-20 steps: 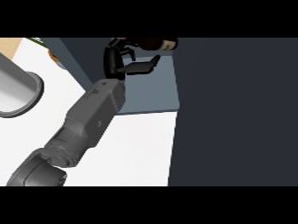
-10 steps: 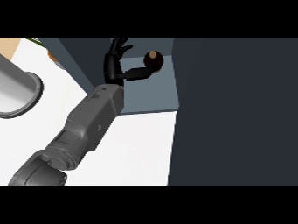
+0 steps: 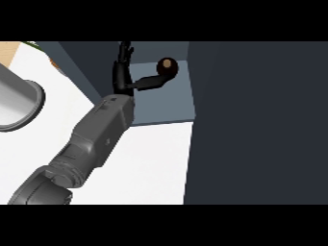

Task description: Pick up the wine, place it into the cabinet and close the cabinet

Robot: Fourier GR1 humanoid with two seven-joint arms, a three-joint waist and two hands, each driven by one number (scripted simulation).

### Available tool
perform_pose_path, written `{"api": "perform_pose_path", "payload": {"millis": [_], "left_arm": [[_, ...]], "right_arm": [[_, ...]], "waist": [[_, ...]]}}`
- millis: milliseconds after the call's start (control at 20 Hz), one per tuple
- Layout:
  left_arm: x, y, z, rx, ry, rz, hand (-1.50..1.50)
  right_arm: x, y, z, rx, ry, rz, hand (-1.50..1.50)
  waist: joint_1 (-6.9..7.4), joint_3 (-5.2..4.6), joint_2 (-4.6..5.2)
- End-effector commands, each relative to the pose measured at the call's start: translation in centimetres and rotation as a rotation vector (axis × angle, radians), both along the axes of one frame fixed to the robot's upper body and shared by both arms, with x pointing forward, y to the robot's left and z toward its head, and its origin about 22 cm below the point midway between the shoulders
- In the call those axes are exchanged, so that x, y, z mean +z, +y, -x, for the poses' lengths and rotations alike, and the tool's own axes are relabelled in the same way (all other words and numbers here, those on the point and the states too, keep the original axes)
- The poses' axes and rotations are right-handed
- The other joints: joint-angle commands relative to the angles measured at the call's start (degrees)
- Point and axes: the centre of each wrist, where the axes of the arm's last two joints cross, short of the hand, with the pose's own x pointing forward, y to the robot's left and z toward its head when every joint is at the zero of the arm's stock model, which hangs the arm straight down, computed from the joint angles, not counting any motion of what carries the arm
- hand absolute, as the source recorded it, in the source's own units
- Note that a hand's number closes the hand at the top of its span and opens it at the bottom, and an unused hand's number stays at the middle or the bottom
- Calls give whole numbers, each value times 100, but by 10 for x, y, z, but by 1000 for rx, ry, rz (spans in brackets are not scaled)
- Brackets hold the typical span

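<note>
So the right hand point(image 3: 126, 72) is reaching up into the open cabinet point(image 3: 159, 103), fingers pointing straight toward the back and the thumb sticking out sideways to the right. It's open and not gripping anything. The wine point(image 3: 167, 65) is sitting inside the cabinet, just right of the hand, with only its dark top and brownish cap showing; the thumb tip is right at it, though I can't tell if they're actually touching. The grey forearm point(image 3: 95, 139) is stretching diagonally across the white counter point(image 3: 145, 163). The big dark cabinet door point(image 3: 266, 120) is filling the right side. A grey cylinder point(image 3: 6, 98) is showing at the left edge.
</note>
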Motion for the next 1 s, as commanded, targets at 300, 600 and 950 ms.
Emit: {"api": "perform_pose_path", "payload": {"millis": [300,600,950], "left_arm": [[-8,9,3,9,-38,28,-150],[-20,12,10,-60,-50,45,-150],[-20,5,11,-131,-51,58,-150]], "right_arm": [[1,-4,6,22,-15,-24,-150],[9,2,14,16,-12,-30,-150],[4,-1,6,19,-7,-17,-150]], "waist": [[18,-9,20],[88,-14,-20],[130,-10,-41]]}}
